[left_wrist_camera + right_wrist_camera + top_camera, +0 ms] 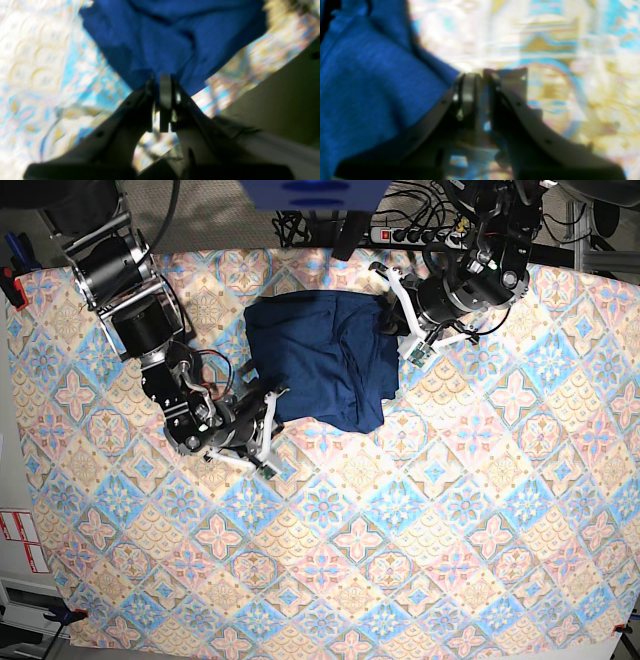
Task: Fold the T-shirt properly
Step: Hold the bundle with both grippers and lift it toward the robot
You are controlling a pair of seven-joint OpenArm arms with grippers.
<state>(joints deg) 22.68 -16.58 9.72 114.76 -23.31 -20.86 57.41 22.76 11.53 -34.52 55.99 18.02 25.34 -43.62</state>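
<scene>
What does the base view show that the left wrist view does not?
Only the base view shows the whole shirt as a bunched heap, both arms, and the right claw at the shirt's lower-left edge, with cables and a power strip beyond the tablecloth.

Only the left wrist view shows the left claw up close, shut above the blue fabric, with dark floor past the table edge.

Both show the shirt, the patterned tablecloth and the left claw at the shirt's edge.
</scene>
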